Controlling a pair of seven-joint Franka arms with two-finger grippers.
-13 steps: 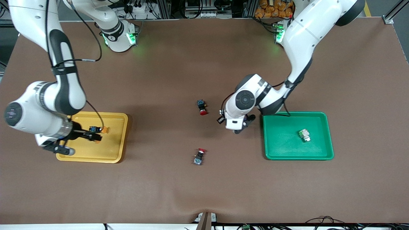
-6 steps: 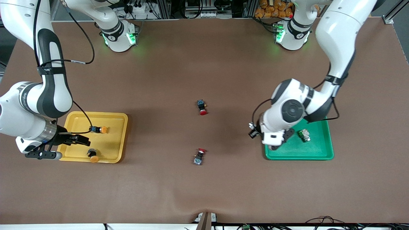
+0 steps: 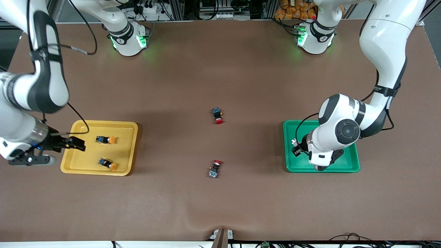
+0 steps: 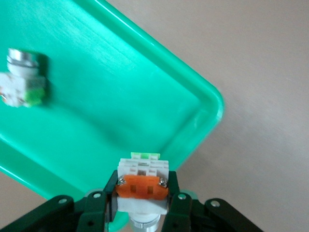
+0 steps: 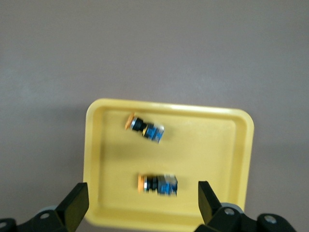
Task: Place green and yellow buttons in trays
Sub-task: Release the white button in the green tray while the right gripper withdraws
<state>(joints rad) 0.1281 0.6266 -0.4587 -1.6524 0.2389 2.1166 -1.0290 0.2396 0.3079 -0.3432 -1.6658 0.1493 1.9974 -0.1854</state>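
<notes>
The yellow tray holds two orange-yellow capped buttons, one farther from the front camera and one nearer. My right gripper is open and empty over the tray's rim at the right arm's end. In the right wrist view the tray and both buttons lie below the open gripper. My left gripper hangs over the green tray, shut on a whitish button with an orange patch. A second whitish button lies in the green tray.
Two red-capped black buttons lie on the brown table between the trays, one farther from the front camera and one nearer. The arm bases stand along the table's back edge.
My left arm has carried the whitish button from the middle of the table to over the green tray. My right gripper let a yellow button go into the yellow tray and drew back.
</notes>
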